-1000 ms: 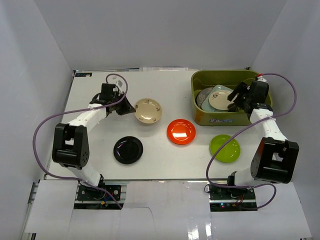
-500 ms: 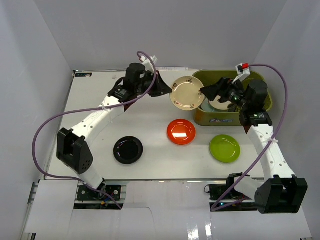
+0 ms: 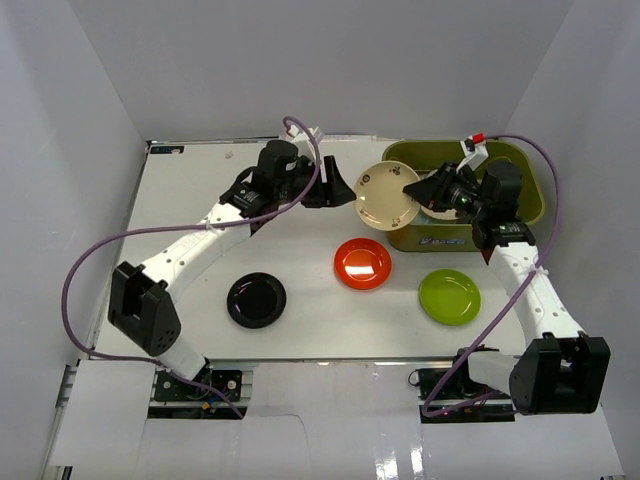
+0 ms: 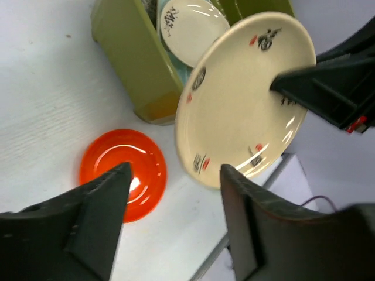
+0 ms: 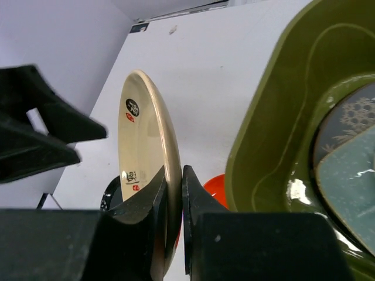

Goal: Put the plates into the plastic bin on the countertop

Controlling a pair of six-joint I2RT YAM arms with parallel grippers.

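Note:
A cream plate [image 3: 386, 194] hangs tilted in the air just left of the olive-green plastic bin [image 3: 440, 239]. My right gripper [image 3: 414, 189] is shut on its right rim; in the right wrist view the two fingers pinch the plate's edge [image 5: 142, 134]. My left gripper [image 3: 336, 186] stands open just left of the plate, jaws spread and clear of it [image 4: 246, 99]. On the countertop [image 3: 200, 200] lie an orange-red plate [image 3: 362, 263], a lime green plate [image 3: 449, 296] and a glossy black plate [image 3: 256, 300]. Inside the bin lie a grey patterned plate [image 5: 351, 111], a pale-green one [image 5: 351, 175] and a tan one [image 4: 190, 26].
White walls enclose the countertop on three sides. The bin sits at the back right corner. Purple cables loop from both arms over the table's sides. The orange-red plate [image 4: 123, 172] lies below my left gripper.
The left arm carried the cream plate from the table up and right toward the bin. My right gripper shut on its rim and the left gripper opened and let go.

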